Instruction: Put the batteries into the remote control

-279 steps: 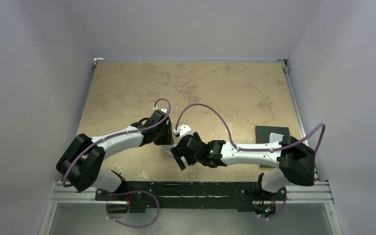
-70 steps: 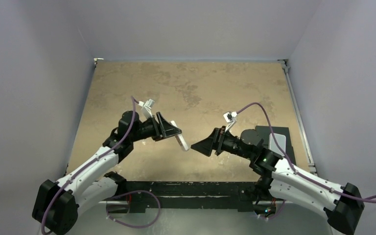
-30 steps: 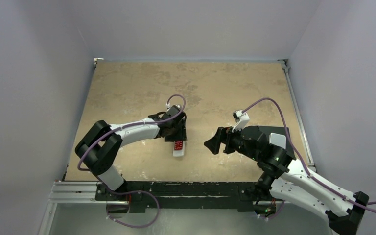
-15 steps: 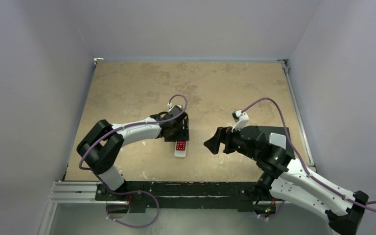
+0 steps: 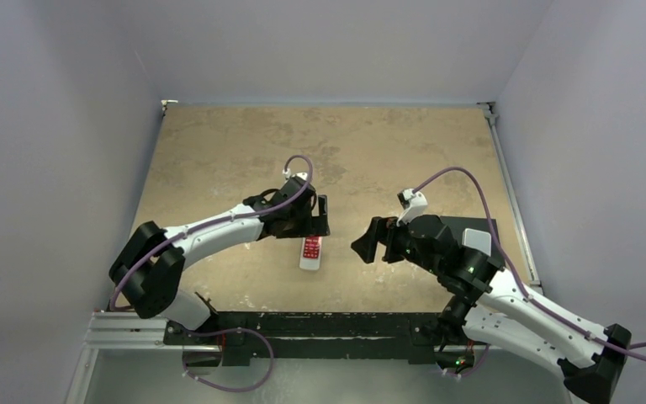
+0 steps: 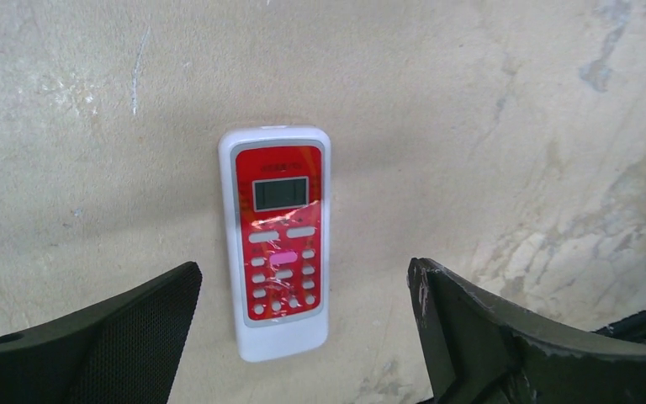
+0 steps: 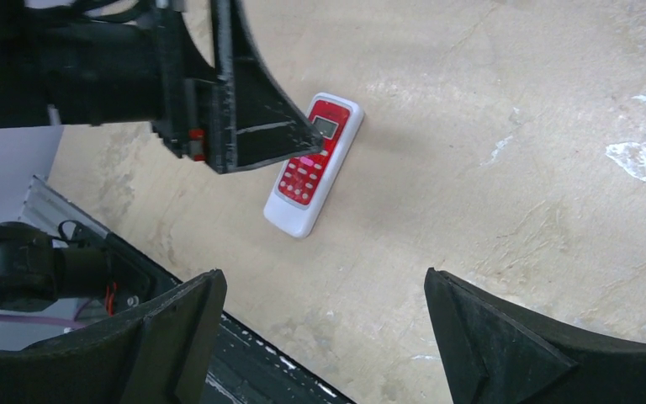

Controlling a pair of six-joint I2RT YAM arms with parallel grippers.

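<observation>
We see the remote (image 5: pixel 310 252) lying flat on the table (image 5: pixel 387 143), red face up, in the near middle of the surface. Its long axis runs near to far, leaning only slightly off that line. The end with the little pale screen (image 6: pixel 280 194) points toward the far side, and the plain white end below the buttons (image 6: pixel 279 282) points toward the near edge, where the arms are mounted.

The left gripper (image 6: pixel 303 269) hangs over the remote with its jaws spread wide and nothing between them in a grip. In the left wrist view the button end of the remote sits in the gap between the two dark fingers (image 6: pixel 126 332), with bare table showing on either side of it, so we see no contact. From above, this gripper appears just at the far end of the remote, the arm reaching in from the left.

The right gripper (image 7: pixel 320 282) is also spread wide and holds nothing. It sits to the right of the remote and apart from it, its open end turned left toward it. In its own wrist view the remote lies ahead, beyond the fingertips, partly overlapped by one finger of the left gripper. A pale grey block (image 5: pixel 476 239) rests at the right side of the table, behind the right arm.
</observation>
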